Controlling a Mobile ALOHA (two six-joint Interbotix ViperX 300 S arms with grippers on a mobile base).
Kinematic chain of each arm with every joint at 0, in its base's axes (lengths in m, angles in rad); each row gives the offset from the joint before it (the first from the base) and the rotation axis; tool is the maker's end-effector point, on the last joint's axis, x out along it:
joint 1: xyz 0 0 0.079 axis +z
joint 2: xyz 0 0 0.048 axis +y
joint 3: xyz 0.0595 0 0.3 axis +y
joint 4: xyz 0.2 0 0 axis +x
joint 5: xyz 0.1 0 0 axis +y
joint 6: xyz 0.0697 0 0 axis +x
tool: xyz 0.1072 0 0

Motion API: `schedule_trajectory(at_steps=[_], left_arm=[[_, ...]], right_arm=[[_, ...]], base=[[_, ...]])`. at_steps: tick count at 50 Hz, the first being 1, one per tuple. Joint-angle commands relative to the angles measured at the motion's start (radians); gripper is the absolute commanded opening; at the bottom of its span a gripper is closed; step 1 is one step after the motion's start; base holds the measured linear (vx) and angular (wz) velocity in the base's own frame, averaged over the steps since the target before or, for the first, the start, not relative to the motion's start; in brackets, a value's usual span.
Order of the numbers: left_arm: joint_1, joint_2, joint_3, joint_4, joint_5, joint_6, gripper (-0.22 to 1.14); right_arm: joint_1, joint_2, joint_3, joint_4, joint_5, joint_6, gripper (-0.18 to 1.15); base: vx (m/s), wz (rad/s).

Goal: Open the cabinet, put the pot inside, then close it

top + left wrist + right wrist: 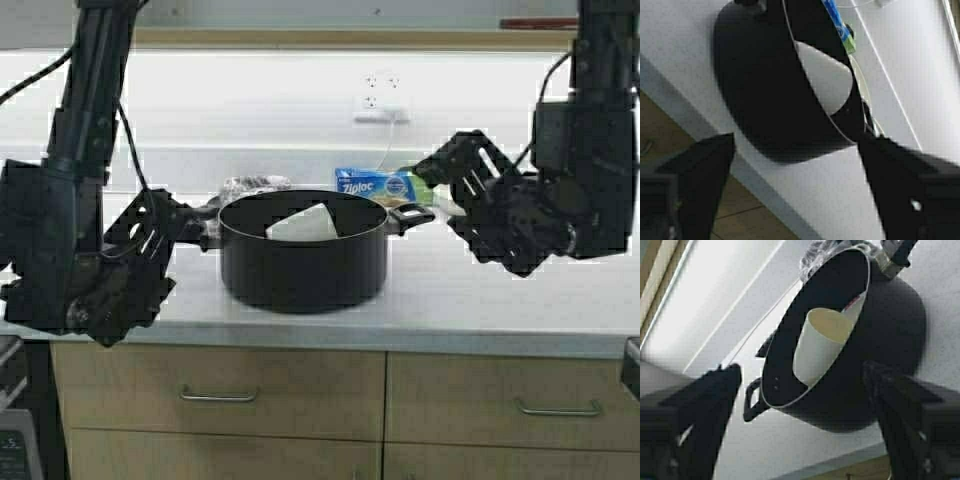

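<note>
Flanking the pot [303, 250], my left gripper [150, 240] and right gripper [462, 195] hang spread wide either side of it. It sits on the countertop [480, 300], white cup [303, 225] inside, Ziploc box [375, 186] just behind it.

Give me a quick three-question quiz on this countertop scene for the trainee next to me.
1. True or false: the left gripper is shut on the pot.
2. What lies inside the pot?
3. The Ziploc box sits: A) in front of the pot, B) behind it, C) inside it.

Key:
1. False; both it and the right gripper are open, flanking the pot.
2. A white cup, tipped over.
3. B.
</note>
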Motion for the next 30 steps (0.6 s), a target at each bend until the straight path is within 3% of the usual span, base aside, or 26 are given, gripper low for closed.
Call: schedule_trajectory(at_steps=[1,30], left_arm=[[0.035,-0.058,0.028,-0.034,-0.006,0.012,1.03],[0.058,0.006,-0.012,-0.014,0.0,0.002,1.03]], right_arm=[[-0.009,0.048,-0.009,0.009,-0.057,0.038,1.04],[-0.044,0.195,-0.066,0.017,-0.129,0.061,1.04]], base=[[0.13,0.13],[0.19,-0.01]])
